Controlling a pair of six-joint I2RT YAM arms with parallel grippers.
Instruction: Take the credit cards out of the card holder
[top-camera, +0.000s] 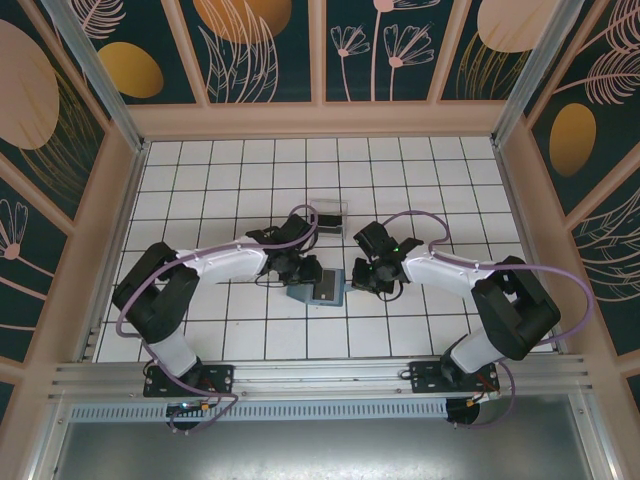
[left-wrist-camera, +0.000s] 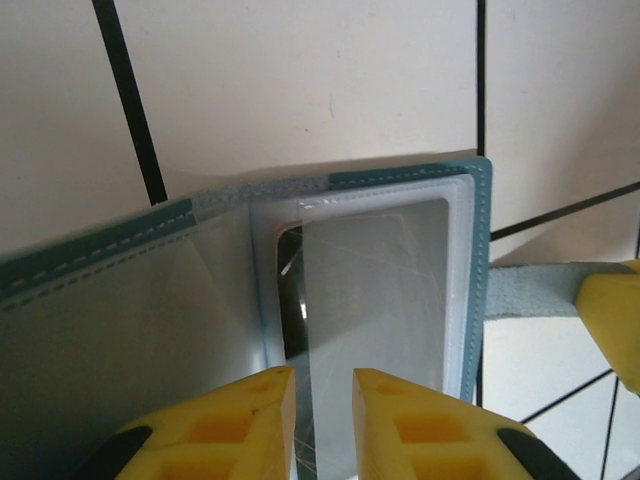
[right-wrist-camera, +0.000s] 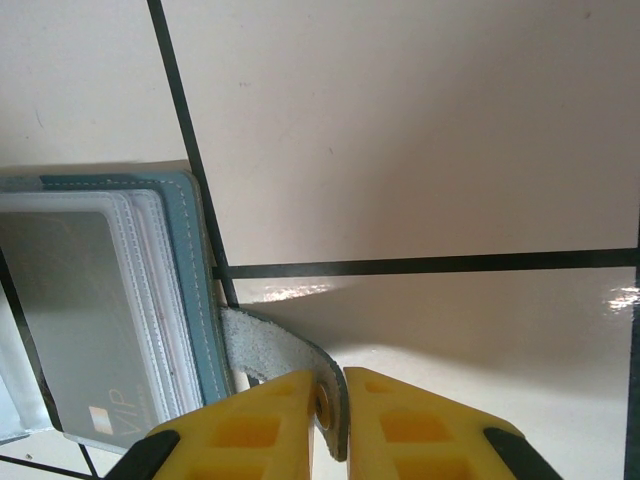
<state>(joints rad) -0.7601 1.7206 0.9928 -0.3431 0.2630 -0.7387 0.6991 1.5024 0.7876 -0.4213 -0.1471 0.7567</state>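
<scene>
The thin grey card (right-wrist-camera: 75, 320) in the teal-blue bifold card holder (right-wrist-camera: 190, 280) reads "VIP". My right hand (right-wrist-camera: 328, 382) pinches its grey strap (right-wrist-camera: 260, 340). I cannot tell whether my left hand (left-wrist-camera: 323, 378) grips.

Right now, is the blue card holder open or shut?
Open. The card holder lies spread on the tiles, its clear pockets facing up, with a grey card showing inside one.

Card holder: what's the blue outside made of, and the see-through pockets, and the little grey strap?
The card holder cover looks like matte teal faux leather, going by its stitched edge. The pockets look like soft clear plastic: they are glossy, and a card shows through one. The strap seems to be suede or felt, since its surface is fuzzy, but I can't tell for sure.
</scene>
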